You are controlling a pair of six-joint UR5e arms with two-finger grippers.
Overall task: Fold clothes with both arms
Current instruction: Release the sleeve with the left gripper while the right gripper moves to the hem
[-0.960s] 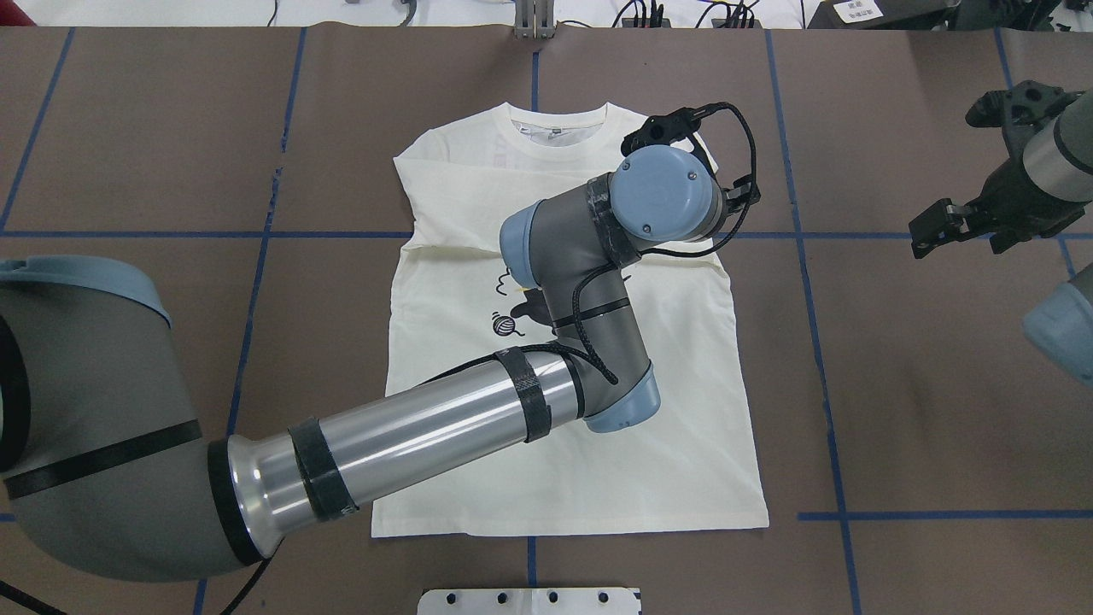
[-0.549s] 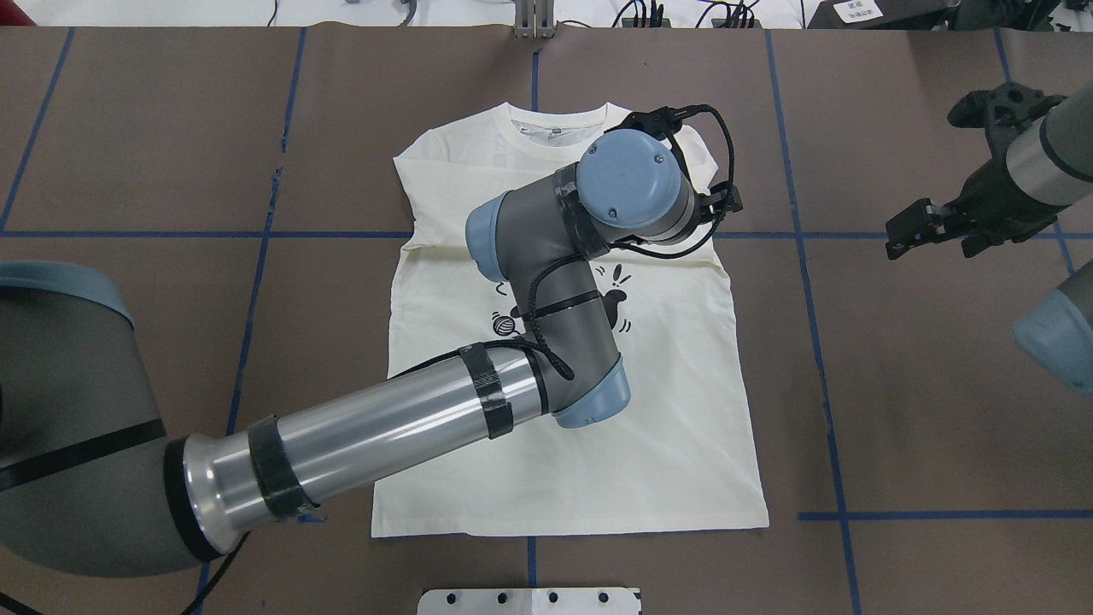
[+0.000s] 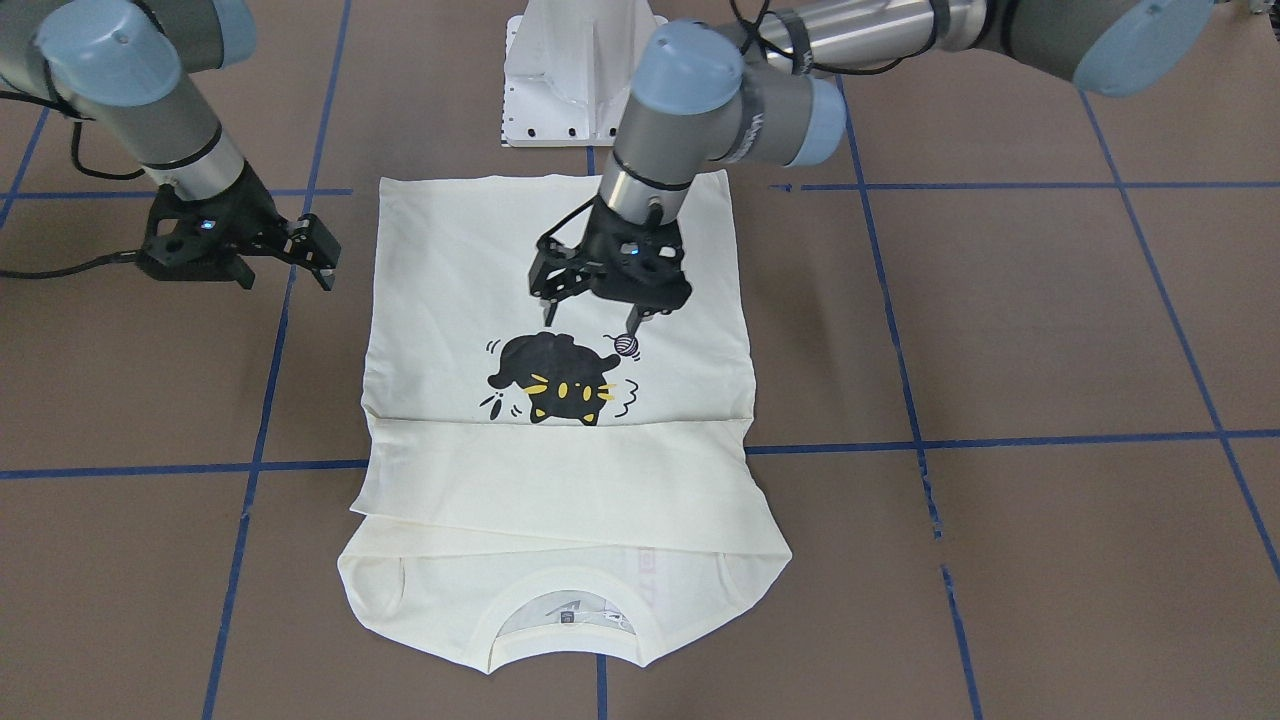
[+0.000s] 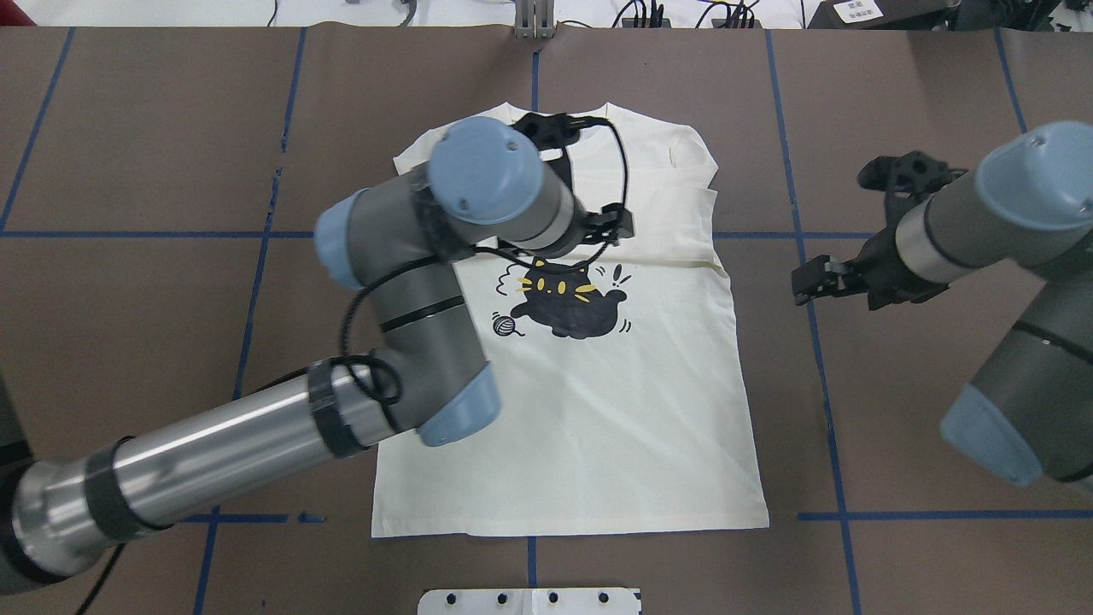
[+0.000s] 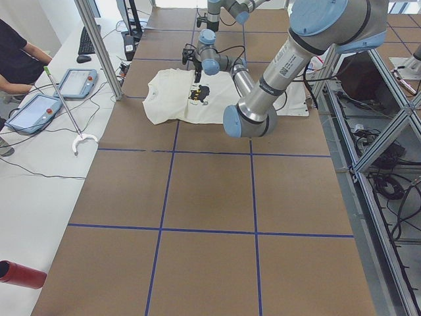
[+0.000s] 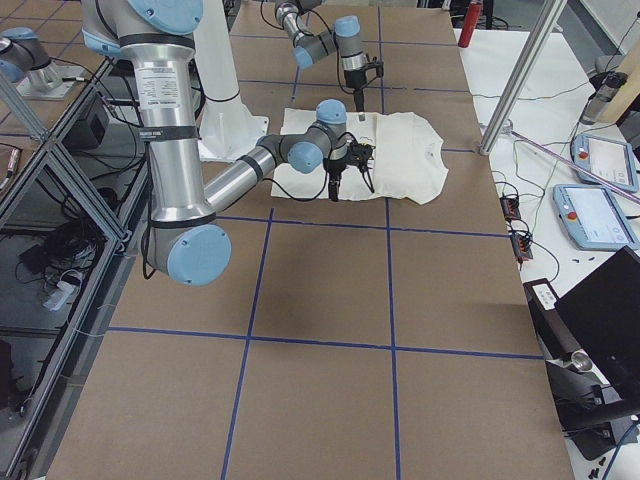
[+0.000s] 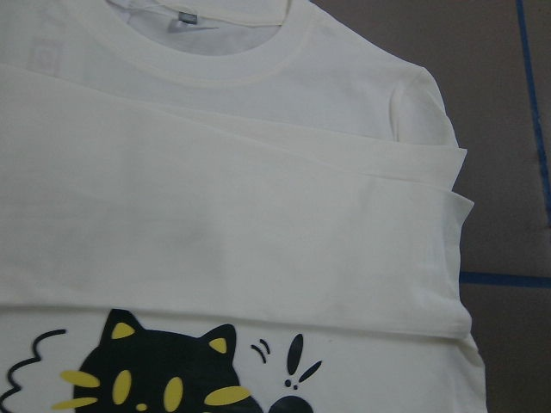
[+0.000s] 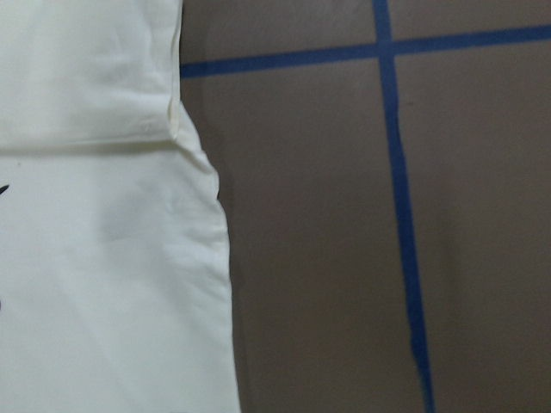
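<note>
Hovering over the middle of the T-shirt [image 4: 581, 427] beside the cat print [image 4: 564, 299], the left gripper [image 3: 590, 320] is spread open and empty. The right gripper [image 3: 280, 268], likewise parted and empty, hangs above the bare counter [image 4: 897, 410] just off the shirt's right edge. The sleeves [image 3: 560, 480] lie folded across the chest. The body is spread flat, so the main folds look not yet done.
</note>
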